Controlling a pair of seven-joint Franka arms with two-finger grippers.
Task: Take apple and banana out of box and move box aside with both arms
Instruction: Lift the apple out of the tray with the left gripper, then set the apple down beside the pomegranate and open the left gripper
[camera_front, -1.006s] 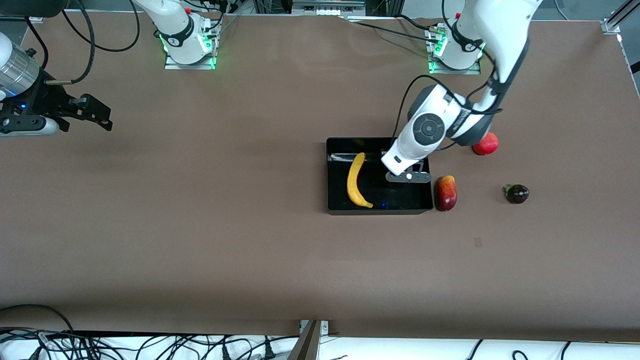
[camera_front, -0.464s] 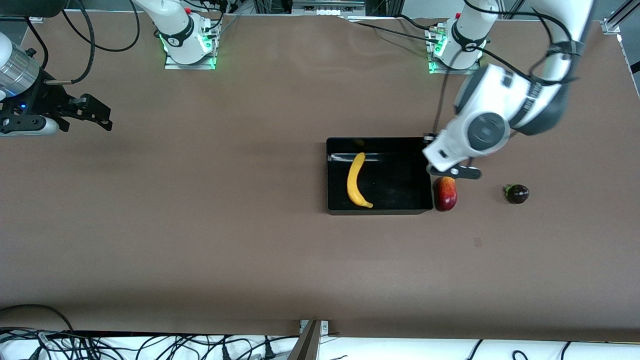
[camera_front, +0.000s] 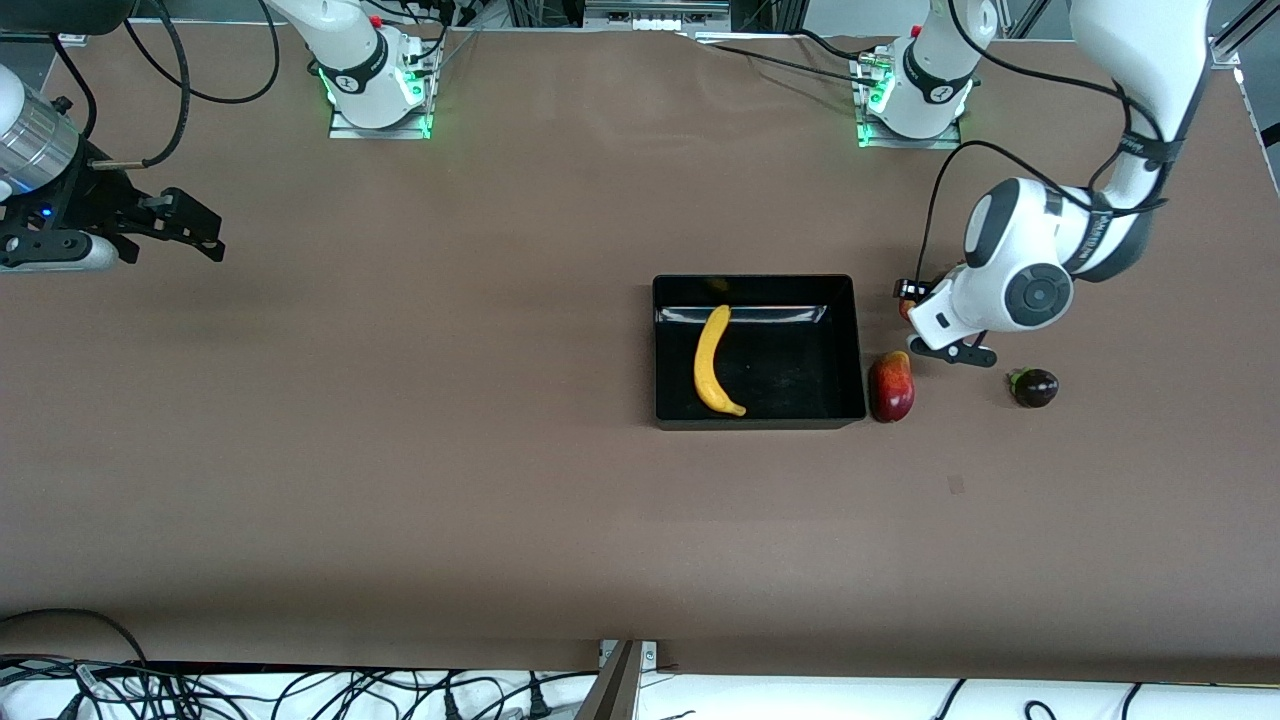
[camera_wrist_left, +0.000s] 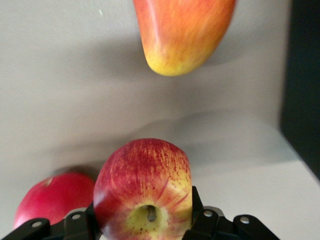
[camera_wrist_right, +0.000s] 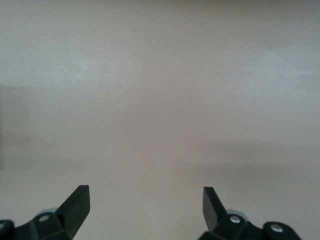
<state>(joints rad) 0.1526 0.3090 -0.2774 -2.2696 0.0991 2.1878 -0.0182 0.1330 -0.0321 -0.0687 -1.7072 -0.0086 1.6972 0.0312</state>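
The black box (camera_front: 845, 345) sits mid-table with the yellow banana (camera_front: 711, 360) lying in it. My left gripper (camera_front: 906, 303) is beside the box, toward the left arm's end of the table. It is shut on the red apple with yellow patches (camera_wrist_left: 142, 185), a finger (camera_wrist_left: 196, 207) pressed on each side. In the front view only a sliver of the apple (camera_front: 904, 310) shows beside the hand. The box's wall (camera_wrist_left: 302, 85) shows in the left wrist view. My right gripper (camera_front: 195, 235) is open and empty (camera_wrist_right: 145, 200), waiting over bare table at the right arm's end.
A red and yellow oblong fruit (camera_front: 891, 387) lies against the box's outer wall and shows in the left wrist view (camera_wrist_left: 185, 35). A plain red fruit (camera_wrist_left: 50, 202) lies next to the held apple. A dark purple fruit (camera_front: 1034, 387) lies toward the left arm's end.
My left gripper has swung from over the box out past its wall toward the left arm's end of the table. The right arm has not moved.
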